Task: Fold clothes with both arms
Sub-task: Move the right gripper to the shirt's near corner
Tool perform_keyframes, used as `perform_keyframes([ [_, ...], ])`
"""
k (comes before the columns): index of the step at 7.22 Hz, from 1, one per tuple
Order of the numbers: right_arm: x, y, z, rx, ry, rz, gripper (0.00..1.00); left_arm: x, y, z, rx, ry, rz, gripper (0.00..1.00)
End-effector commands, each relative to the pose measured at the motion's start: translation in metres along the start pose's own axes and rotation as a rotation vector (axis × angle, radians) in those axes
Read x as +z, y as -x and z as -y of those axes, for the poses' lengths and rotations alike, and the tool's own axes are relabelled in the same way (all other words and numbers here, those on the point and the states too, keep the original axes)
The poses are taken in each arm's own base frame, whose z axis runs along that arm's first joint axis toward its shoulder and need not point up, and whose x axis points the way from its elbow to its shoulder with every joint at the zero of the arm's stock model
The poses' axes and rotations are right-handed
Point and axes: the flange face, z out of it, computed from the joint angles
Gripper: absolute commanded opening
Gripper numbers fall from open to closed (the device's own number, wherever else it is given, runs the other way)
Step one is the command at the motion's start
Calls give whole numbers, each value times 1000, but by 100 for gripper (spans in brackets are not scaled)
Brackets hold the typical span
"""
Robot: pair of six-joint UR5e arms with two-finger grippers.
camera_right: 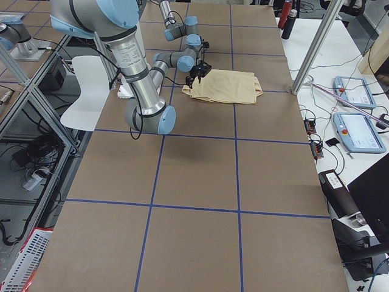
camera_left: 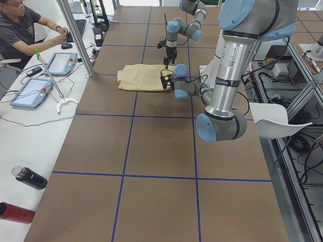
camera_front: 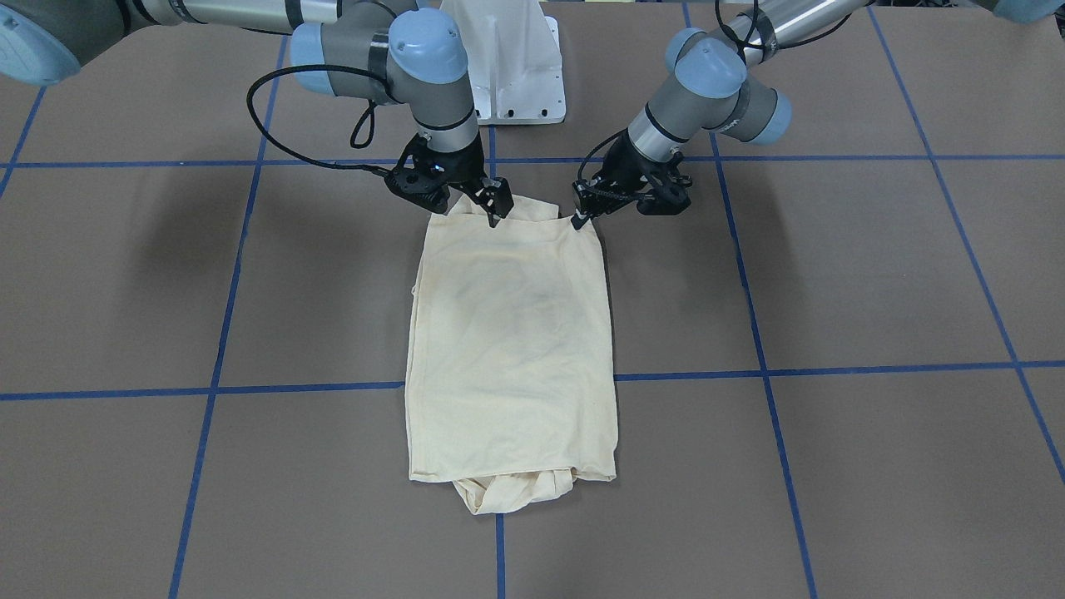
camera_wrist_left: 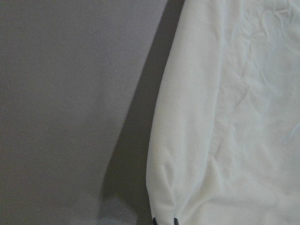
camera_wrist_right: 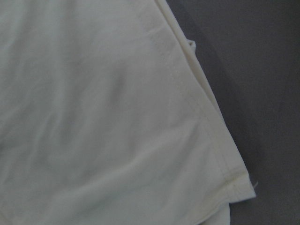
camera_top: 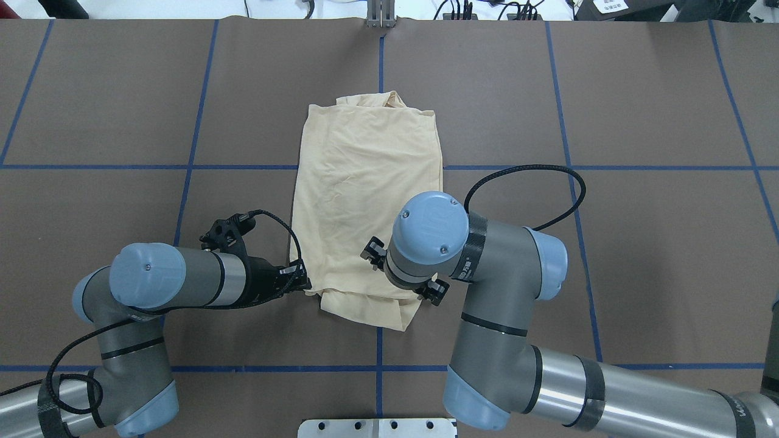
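- The shirt lies folded into a long, narrow rectangle at the middle of the table, running from the robot's side towards the far side.
- No print shows on it, only plain cream cloth with light creases.
- At its far end a bunch of cloth sticks out from under the top layer.
- The left gripper sits at the shirt's near left corner. Its jaws are drawn in tight, and the wrist view shows its dark fingertips pinching the cloth edge.
- The right gripper points down over the near edge, right of the middle. Its fingers are wide open above the cloth, and they do not grip it.
- The right wrist view shows a stitched hem and the shirt's corner, with no fingers in sight.
- The blue tape lines cross under the shirt.
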Motion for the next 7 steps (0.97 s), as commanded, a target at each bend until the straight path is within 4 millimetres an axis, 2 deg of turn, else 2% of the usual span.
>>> perform_keyframes([
  [1, 20, -12, -35, 22, 18, -45, 100, -2, 1, 1, 0, -2, -1, 0],
  [4, 27, -18, -28, 32, 6, -61, 100, -3, 0, 1, 1, -4, -4, 0],
  [7, 35, -13, -5, 58, -18, -67, 100, -3, 1, 1, 2, -5, -3, 0],
])
